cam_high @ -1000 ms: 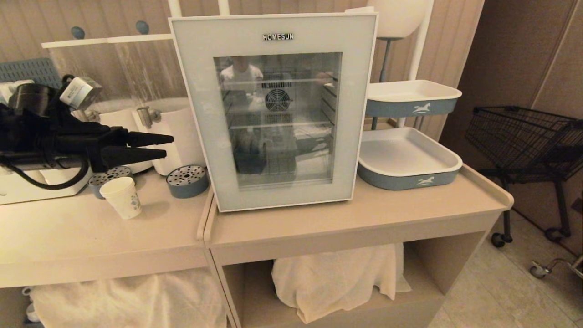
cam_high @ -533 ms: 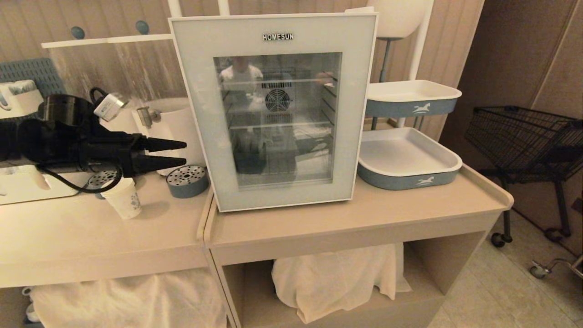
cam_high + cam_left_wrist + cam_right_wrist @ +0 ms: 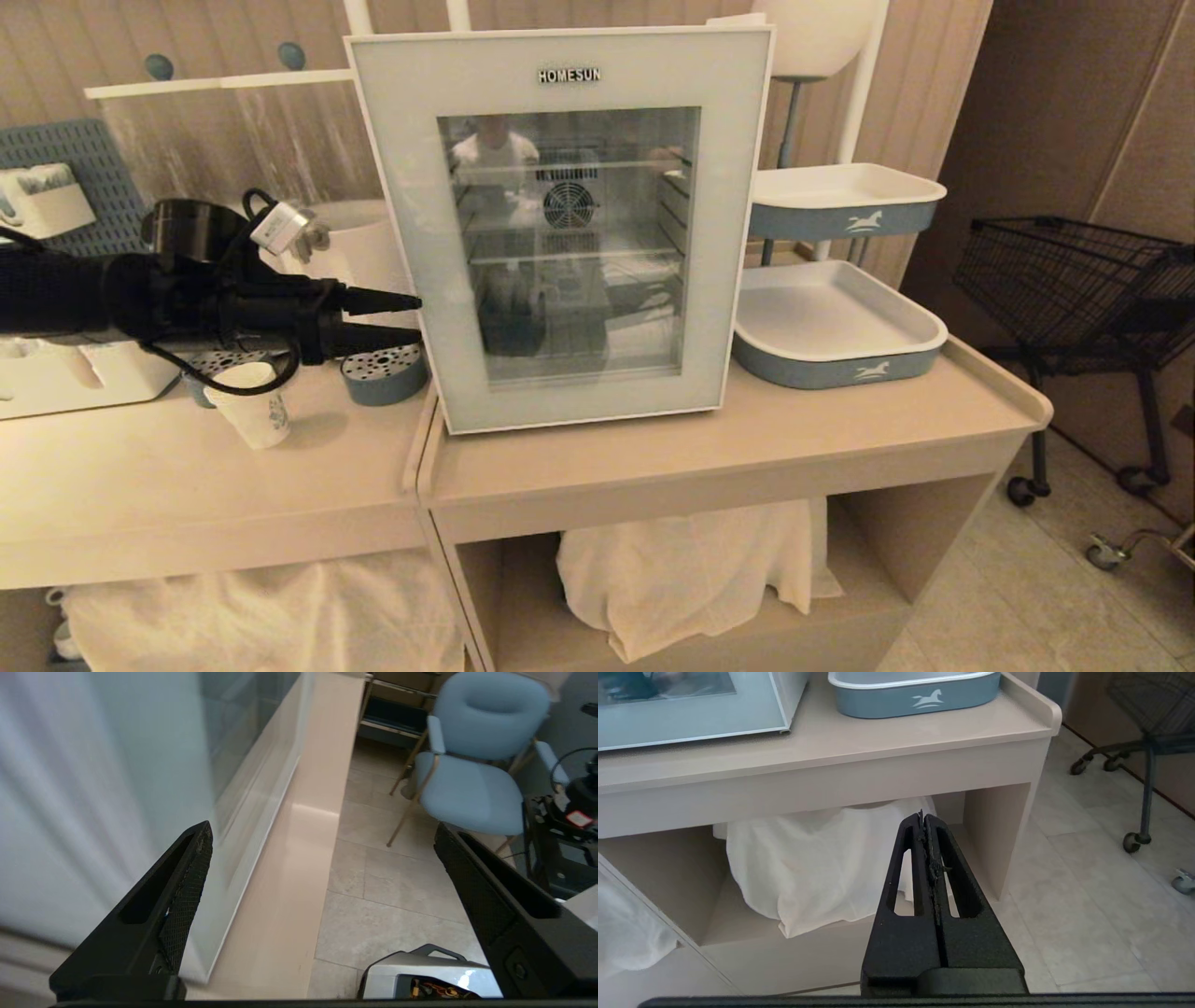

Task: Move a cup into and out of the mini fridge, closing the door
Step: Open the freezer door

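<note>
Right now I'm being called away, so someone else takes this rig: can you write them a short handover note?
Left end effector: open, empty, fingertips at the left edge of the mini fridge door.
Right end effector: shut, empty, parked low in front of the counter.
Cup: upright on the left counter, below the left arm.
Done: nothing visible; door shut, cup outside.
Left: open door, cup in, cup out, close door.
</note>
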`<state>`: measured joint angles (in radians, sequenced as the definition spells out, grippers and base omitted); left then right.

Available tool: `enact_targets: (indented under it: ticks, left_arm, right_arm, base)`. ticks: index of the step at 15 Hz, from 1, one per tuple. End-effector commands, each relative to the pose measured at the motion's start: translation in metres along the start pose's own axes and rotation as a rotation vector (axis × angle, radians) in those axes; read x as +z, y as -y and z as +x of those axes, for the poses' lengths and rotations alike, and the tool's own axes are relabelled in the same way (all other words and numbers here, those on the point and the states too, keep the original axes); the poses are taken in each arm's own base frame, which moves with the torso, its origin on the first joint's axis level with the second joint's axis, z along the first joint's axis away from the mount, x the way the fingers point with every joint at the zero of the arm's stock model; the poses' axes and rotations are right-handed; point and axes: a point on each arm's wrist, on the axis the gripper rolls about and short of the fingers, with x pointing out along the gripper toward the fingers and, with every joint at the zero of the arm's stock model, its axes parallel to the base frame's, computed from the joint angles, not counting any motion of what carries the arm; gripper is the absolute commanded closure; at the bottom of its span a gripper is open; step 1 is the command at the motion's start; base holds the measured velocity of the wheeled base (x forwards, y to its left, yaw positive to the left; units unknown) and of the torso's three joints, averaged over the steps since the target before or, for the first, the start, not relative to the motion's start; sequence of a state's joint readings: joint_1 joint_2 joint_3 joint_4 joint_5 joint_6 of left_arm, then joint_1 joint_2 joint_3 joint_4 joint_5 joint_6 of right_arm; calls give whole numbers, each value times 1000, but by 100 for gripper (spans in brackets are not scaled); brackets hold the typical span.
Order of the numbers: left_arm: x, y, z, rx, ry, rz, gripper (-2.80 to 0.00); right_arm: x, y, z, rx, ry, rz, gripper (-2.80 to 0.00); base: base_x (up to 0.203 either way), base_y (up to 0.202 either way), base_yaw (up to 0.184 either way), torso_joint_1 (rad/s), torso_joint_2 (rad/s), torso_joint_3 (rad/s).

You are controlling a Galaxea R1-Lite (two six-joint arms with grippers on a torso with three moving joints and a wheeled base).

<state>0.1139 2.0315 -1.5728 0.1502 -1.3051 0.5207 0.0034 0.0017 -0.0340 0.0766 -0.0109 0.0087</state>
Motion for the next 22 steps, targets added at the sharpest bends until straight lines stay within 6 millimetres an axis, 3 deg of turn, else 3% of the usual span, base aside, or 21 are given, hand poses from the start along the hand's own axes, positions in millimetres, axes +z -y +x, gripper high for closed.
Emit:
enact_targets:
  ticks: [1,5,11,15,18,22]
  left_arm:
    - [1,0,9,-28,2,8,-280]
    - [0,-2,9,4,-4,39,-280]
    - [12,19,-41,102,18,42,-280]
    - [13,10,-35,110,10,44,-280]
    - [0,-16,-3,110,-24,35,-280]
    - [-11,-26,8,103,-25,40,-280]
  right_arm:
    - [0,0,0,1,0,0,0]
    - [0,0,0,0,0,-1,0]
    - [0,0,0,0,0,-1,0]
    - [0,0,0,0,0,-1,0]
    - [0,0,0,0,0,-1,0]
    - [0,0,0,0,0,-1,0]
  base:
    - [0,0,0,0,0,0]
    - [0,0,0,0,0,0]
    - [0,0,0,0,0,0]
    - [0,0,0,0,0,0]
    - [0,0,0,0,0,0]
    - [0,0,0,0,0,0]
